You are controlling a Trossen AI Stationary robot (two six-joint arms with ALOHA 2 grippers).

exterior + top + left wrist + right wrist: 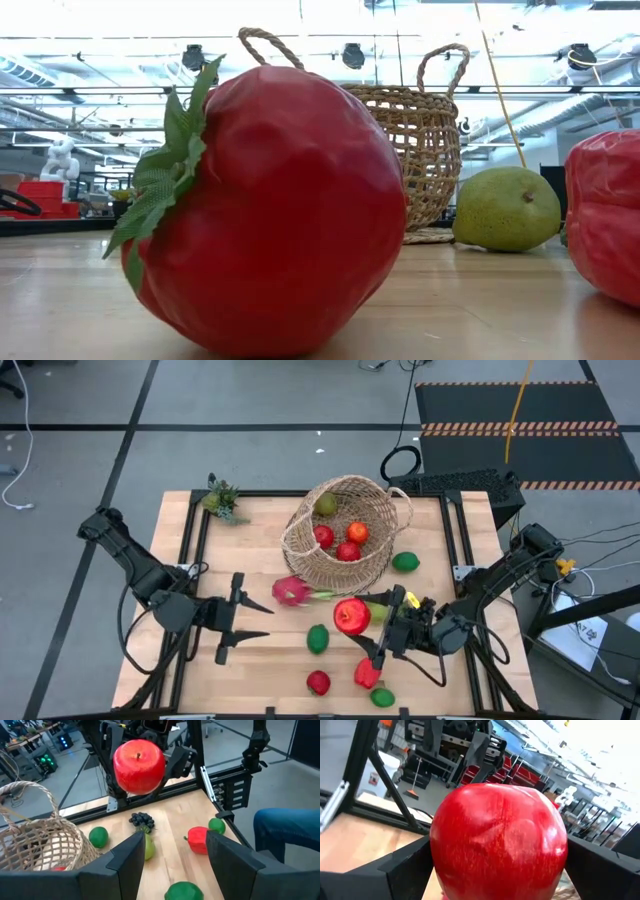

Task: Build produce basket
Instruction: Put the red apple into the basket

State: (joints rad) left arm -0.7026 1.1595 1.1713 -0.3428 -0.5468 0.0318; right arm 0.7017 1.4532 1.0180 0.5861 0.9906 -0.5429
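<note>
Here I had the right gripper (pixel 368 628) spread wide — clamping the red apple (pixel 351 616). The left gripper (pixel 246 618) stood half-open — holding nothing.

- Basket (pixel 345 532): upright at the far middle of the tabletop (pixel 260 670), with three fruits inside.
- Plant (pixel 222 498): left of the basket, at the far edge.
- Lime (pixel 405 562): just right of the basket.
- Dragonfruit (pixel 291 591): just in front of the basket.
- Apple (pixel 351 616): in front of the basket, between the right gripper's (pixel 372 622) fingers.
- Left gripper (pixel 252 618): in front of the basket, to its left.
</note>
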